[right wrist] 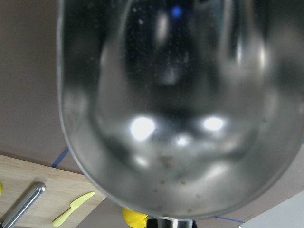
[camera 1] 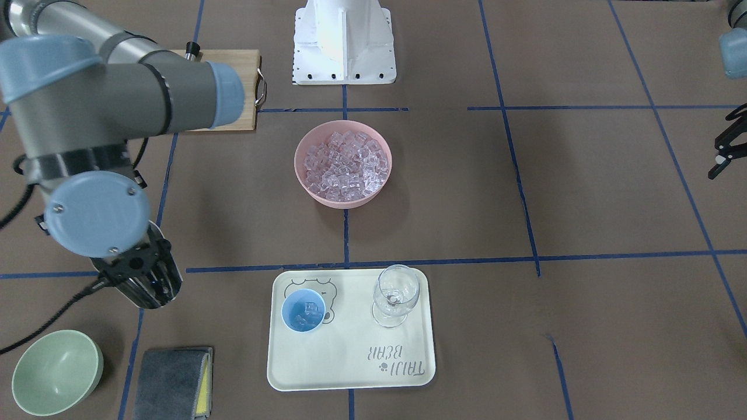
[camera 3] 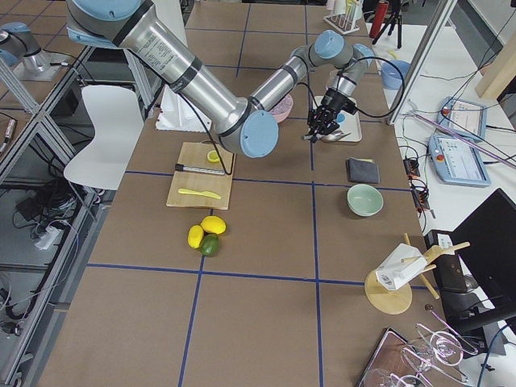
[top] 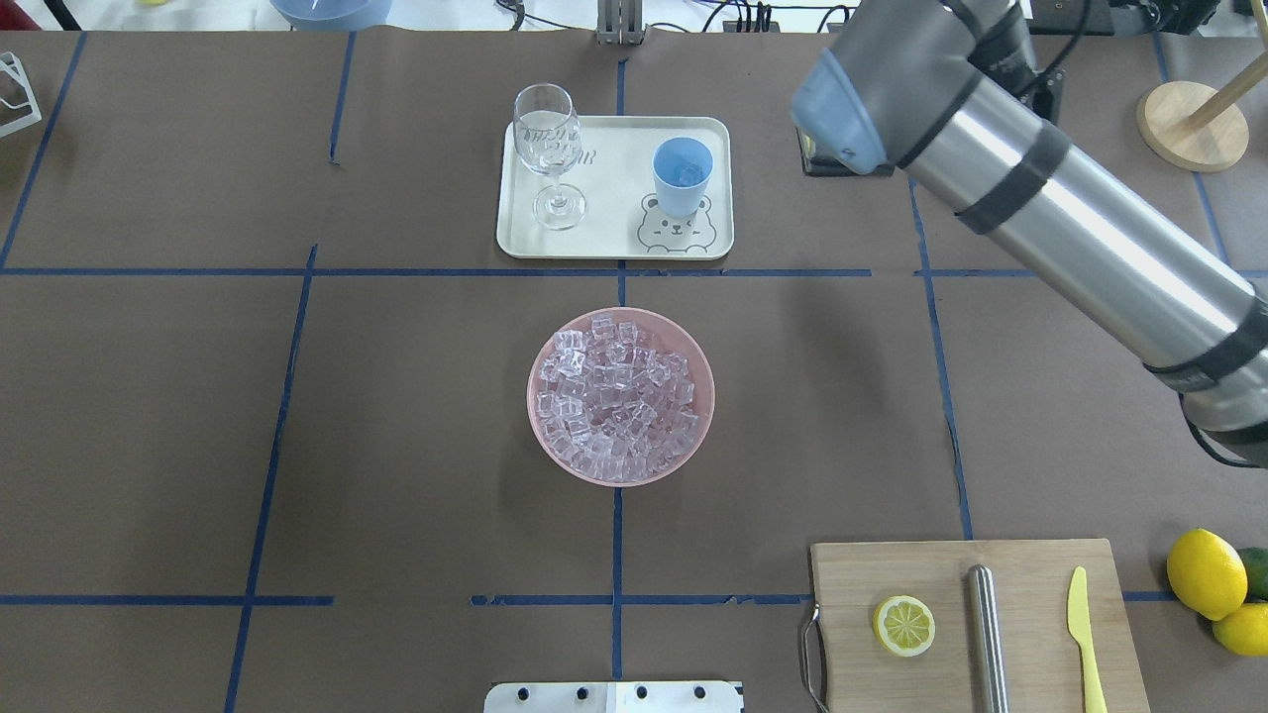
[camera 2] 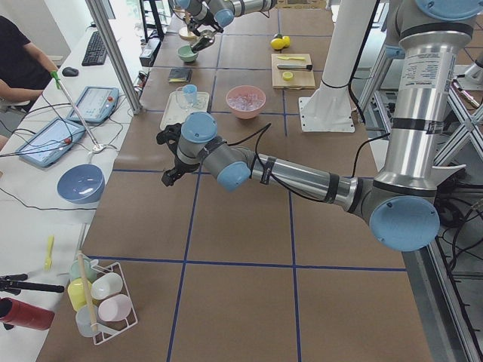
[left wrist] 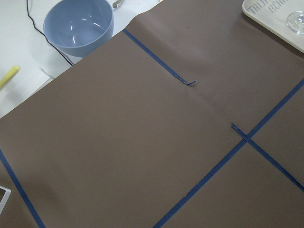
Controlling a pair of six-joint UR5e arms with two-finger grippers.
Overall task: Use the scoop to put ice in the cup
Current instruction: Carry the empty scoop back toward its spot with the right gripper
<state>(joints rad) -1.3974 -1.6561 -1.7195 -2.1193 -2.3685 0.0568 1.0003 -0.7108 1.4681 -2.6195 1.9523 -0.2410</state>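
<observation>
On the cream rectangular tray with the bear drawing, the small light-blue plastic cup is standing upright over the bear's face, and a few clear ice cubes are sitting inside it. A clear stemmed glass is standing on the tray's other half, apart from the cup. Off the tray's cup-side edge, the right gripper is hanging above the brown table, its jaws pinching the thin handle of the shiny stainless-steel scoop, whose bare trough is filling the right wrist view. Between the tray and the robot's base, the round pink bowl is sitting heaped with more of the glassy cubes. Well away on the tray's glass side, the left gripper is peeking in at the frame's edge, and its jaws are standing wide open. Off to the tray's cup side, a pale green bowl and a folded grey cloth are resting on the table. Far from the tray, beside the robot's base, a wooden cutting board is carrying a lemon half, a steel cylinder and a yellow knife.
</observation>
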